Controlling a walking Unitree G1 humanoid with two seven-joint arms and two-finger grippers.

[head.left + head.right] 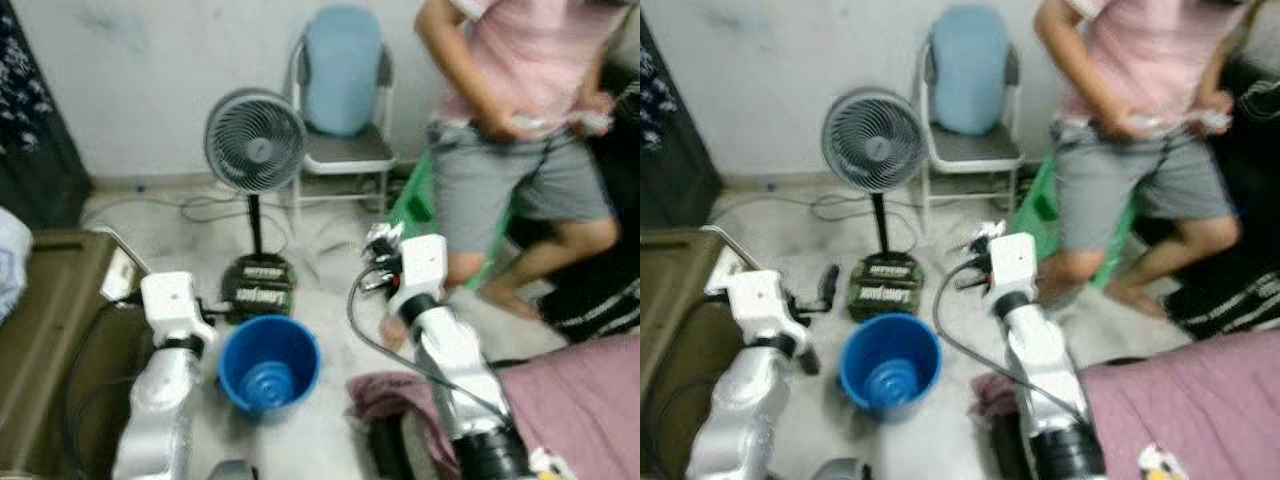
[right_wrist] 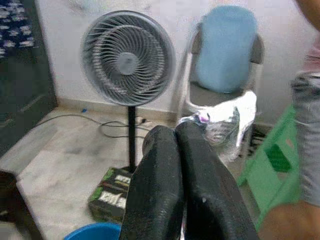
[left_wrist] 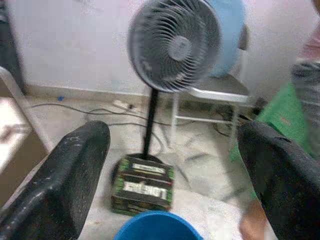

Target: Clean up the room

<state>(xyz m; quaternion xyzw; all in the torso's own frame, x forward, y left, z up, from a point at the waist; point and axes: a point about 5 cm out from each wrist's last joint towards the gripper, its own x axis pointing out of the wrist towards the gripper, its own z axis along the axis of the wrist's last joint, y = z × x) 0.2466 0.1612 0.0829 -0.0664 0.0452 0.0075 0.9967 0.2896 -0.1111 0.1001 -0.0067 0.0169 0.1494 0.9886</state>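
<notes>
Crinkled clear plastic, probably a wrapper (image 2: 222, 120), is pinched in your right gripper (image 2: 176, 131), fingers pressed together, arm raised above the floor. Your left gripper (image 3: 170, 145) is spread wide beside the blue bucket (image 1: 268, 362). Beyond stand a pedestal fan (image 1: 256, 140), folding chair (image 1: 345, 150) and a person (image 1: 520, 110).

A pale wall (image 1: 120, 90) spans the top; centre, a pedestal fan (image 1: 255, 140) beside a folding chair (image 1: 340, 110) on light floor (image 1: 320, 280).
</notes>
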